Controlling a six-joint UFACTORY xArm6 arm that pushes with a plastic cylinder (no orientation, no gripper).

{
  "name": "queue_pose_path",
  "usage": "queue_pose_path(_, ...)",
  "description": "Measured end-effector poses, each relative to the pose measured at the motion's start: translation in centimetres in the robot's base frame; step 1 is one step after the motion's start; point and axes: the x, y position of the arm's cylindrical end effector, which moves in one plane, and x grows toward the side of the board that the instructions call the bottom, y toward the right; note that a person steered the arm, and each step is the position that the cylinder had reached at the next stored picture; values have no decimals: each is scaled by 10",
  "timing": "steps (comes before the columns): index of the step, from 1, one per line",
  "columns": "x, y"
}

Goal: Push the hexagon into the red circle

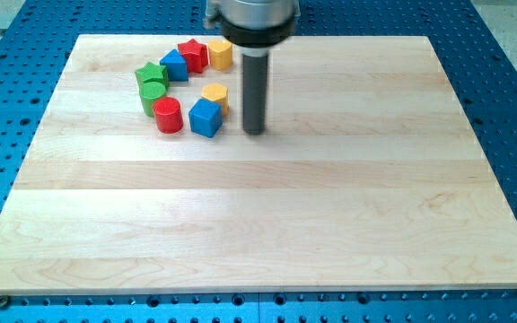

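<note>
A yellow hexagon block (214, 93) sits near the view's top left of the wooden board (267, 224). The red circle block (168, 116), a short cylinder, stands to its lower left. A blue cube (205, 117) lies between them, touching the hexagon's lower edge and close to the red circle. My tip (255, 132) rests on the board just right of the blue cube and below right of the hexagon, a small gap apart from both.
Above and left, a green cylinder (152, 92), a green star (152, 74), a blue block (174, 65), a red star (193, 54) and a second yellow block (221, 54) form an arc. A blue perforated table (510, 108) surrounds the board.
</note>
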Motion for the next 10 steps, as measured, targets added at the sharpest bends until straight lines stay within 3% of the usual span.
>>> queue_pose_path(4, 28, -47)
queue_pose_path(5, 39, -35)
queue_pose_path(7, 43, 149)
queue_pose_path(10, 43, 215)
